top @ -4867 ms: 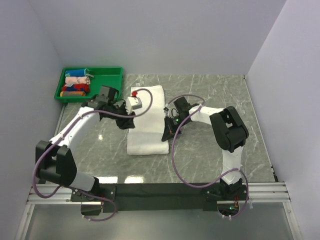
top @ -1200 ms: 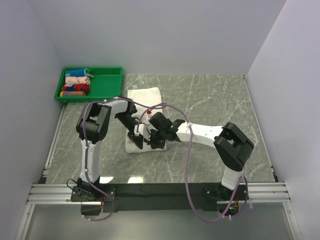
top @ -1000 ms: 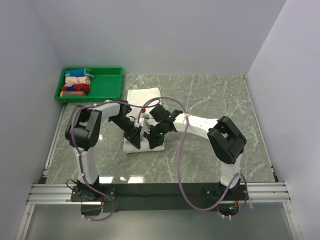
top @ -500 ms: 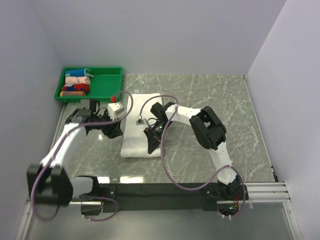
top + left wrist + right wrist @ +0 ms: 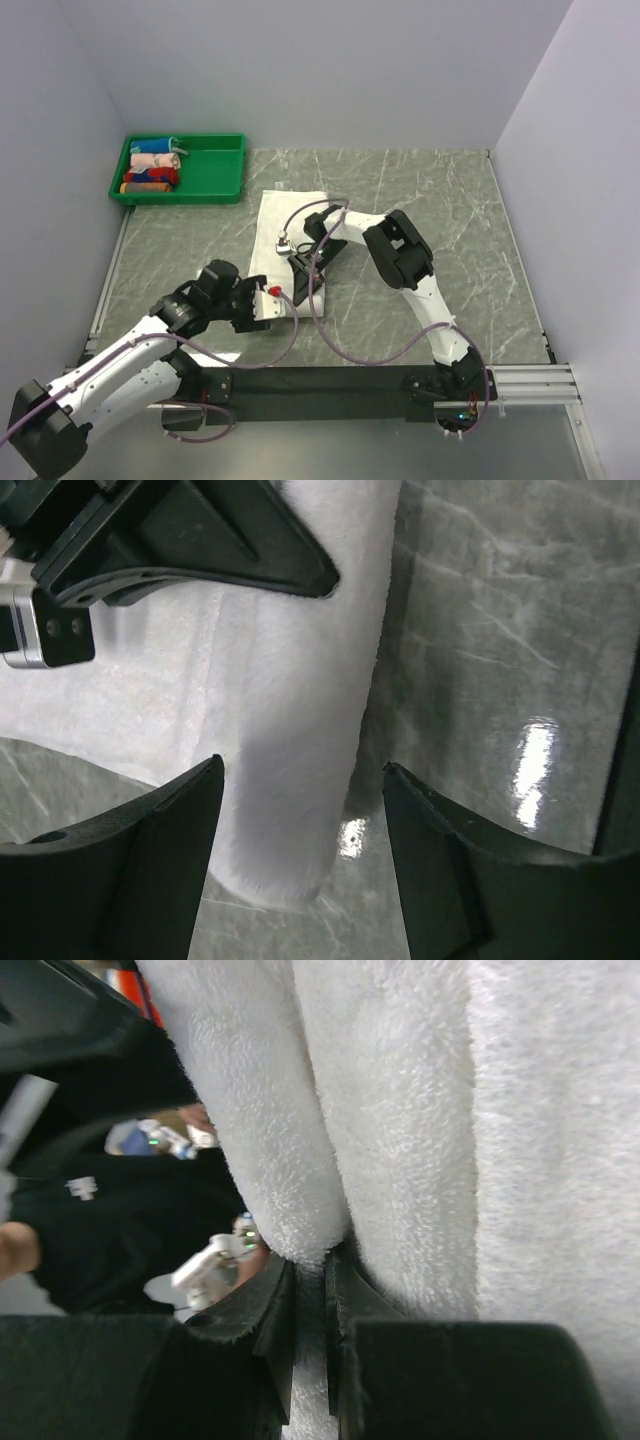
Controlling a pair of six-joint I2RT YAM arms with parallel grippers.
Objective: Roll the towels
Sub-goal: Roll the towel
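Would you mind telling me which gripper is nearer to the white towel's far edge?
Right. The right gripper pinches the white towel partway along it; the left gripper stands open around the rolled near end, farther from that edge.

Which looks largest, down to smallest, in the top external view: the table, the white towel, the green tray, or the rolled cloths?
1. The table, clearly largest.
2. The white towel and the green tray: they look about alike, and part of the towel is hidden, so I do not rank them.
3. The rolled cloths, smallest.
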